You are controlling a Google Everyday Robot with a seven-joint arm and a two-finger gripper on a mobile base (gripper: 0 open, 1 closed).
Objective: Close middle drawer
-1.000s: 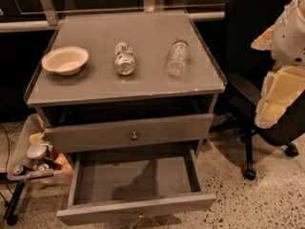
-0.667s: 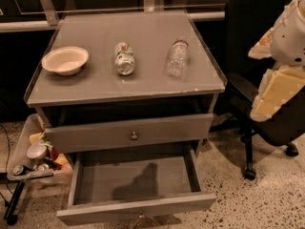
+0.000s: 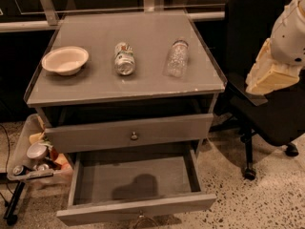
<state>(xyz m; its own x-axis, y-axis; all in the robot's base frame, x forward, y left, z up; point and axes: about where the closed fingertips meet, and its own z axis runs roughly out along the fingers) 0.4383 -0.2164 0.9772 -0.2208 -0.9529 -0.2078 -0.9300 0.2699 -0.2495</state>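
— What is seen at the left?
— A clear plastic bin [image 3: 23, 147] of small oddments is set on the floor beside the grey wooden cabinet [image 3: 95, 87]. Along the top, a cream round bowl [image 3: 65, 60], a metal can [image 3: 124, 58] and a clear plastic bottle [image 3: 177, 57] are laid, the last two on their sides.
— And the middle drawer?
— The wide shallow grey middle drawer [image 3: 138, 208] is pulled far out under the taller-fronted top drawer [image 3: 95, 135]; only its bare floor is shown. Speckled floor is left open to its right.
— Further right?
— A black office chair [image 3: 248, 23] is placed by the cabinet; the cream gripper [image 3: 270, 78] is held over its seat, well apart from the drawer. Its state cannot be told.
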